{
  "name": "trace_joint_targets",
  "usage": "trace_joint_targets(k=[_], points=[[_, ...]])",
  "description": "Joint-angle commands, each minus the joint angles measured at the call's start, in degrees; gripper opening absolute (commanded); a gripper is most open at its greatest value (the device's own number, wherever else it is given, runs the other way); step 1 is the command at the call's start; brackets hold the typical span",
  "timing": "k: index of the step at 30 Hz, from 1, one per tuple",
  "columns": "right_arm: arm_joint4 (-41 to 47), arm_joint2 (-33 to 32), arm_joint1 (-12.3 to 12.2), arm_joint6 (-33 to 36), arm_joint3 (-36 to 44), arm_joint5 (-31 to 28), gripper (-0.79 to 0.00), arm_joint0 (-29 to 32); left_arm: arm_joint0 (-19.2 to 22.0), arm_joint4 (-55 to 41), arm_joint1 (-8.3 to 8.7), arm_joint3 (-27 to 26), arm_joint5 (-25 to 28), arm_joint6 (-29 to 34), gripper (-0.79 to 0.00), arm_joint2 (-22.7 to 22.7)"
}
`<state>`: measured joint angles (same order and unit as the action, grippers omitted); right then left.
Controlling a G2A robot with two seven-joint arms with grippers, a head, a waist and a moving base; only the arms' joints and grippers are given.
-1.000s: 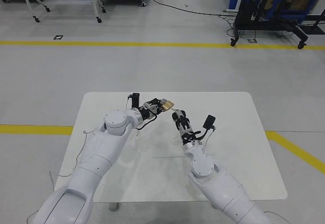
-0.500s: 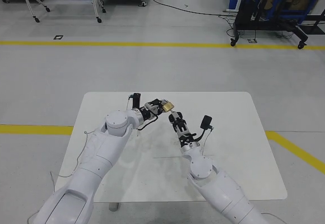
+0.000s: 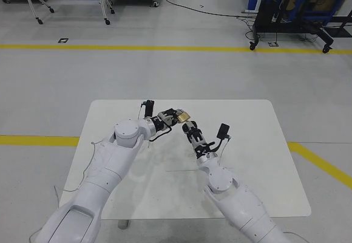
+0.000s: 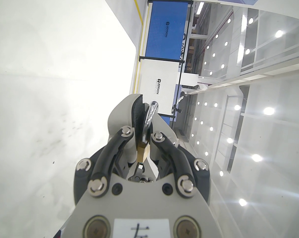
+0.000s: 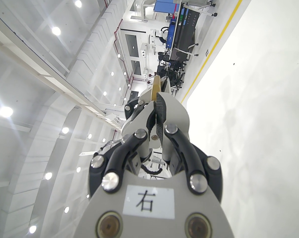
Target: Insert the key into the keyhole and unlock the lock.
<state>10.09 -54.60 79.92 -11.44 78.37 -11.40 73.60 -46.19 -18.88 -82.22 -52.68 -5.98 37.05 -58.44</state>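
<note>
Bright, even overhead light floods the hall. In both wrist views, round ceiling lamps [image 4: 268, 110] flare into starbursts and glare washes the white table [image 4: 52, 100] almost blank. Straight lines bow toward those views' edges, while the top view is flatly lit.

top: overhead, looking down at table [image 3: 267, 158] | wrists: close, facing outward past table | shared: lock [image 3: 182, 115]

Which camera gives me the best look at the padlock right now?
Top view: the padlock shows its whole brass body, held in the left tool. Left wrist view shows it edge-on, just shackle and a brass sliver; right wrist view, probably a narrow brass edge.
</note>
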Motion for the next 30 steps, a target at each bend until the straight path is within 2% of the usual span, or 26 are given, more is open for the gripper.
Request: trace_joint_targets(k=[1, 13, 17, 20, 23, 24, 25, 26, 27, 28, 30], points=[[-0.29, -0.21, 0.02, 0.55, -0.07, 0.12, 0.000, -0.01, 0.00, -0.07, 0.00, 0.07, 0.03, 0.01, -0.785, -0.13], [0.48, -0.71, -0.08, 2.03, 0.72, -0.49, 0.000, 0.53, -0.52, -0.02, 0.00, -0.54, 1.82, -0.20, -0.785, -0.67], [7.10, -4.82, -1.00, 11.57, 3.51, -3.25, 0.000, 3.19, -1.01, 0.10, 0.08, -1.44, 3.91, -0.33, -0.785, -1.07], [13.77, -7.56, -1.80, 22.98, 4.57, -0.89, 0.000, 4.23, -1.47, -0.03, 0.25, -2.07, 5.24, -0.22, -0.785, -1.71], [20.26, -10.37, -2.42, 31.60, 4.66, 1.93, 0.000, 4.75, -1.82, -0.02, 0.39, -2.52, 5.61, 0.05, -0.785, -2.16], [21.84, -11.16, -2.57, 33.28, 4.48, 2.99, -0.062, 4.74, -1.90, 0.05, 0.42, -2.65, 5.63, 0.09, -0.785, -2.22], [23.30, -11.71, -2.66, 34.76, 4.30, 4.07, -0.166, 4.64, -1.96, 0.14, 0.44, -2.76, 5.64, 0.12, -0.785, -2.26], [24.98, -12.13, -2.72, 36.41, 4.00, 5.24, -0.219, 4.39, -2.04, 0.23, 0.44, -2.89, 5.69, 0.14, -0.785, -2.23], [26.63, -12.55, -2.76, 38.01, 3.52, 6.35, -0.342, 4.04, -2.09, 0.37, 0.44, -2.99, 5.68, 0.16, -0.785, -2.18], [28.10, -12.92, -2.79, 39.28, 2.97, 7.21, -0.400, 3.69, -2.11, 0.53, 0.44, -3.06, 5.66, 0.21, -0.785, -2.12], [30.48, -13.45, -2.80, 41.30, 1.88, 8.35, -0.449, 3.00, -2.12, 0.75, 0.45, -3.14, 5.68, 0.29, -0.785, -2.08]])
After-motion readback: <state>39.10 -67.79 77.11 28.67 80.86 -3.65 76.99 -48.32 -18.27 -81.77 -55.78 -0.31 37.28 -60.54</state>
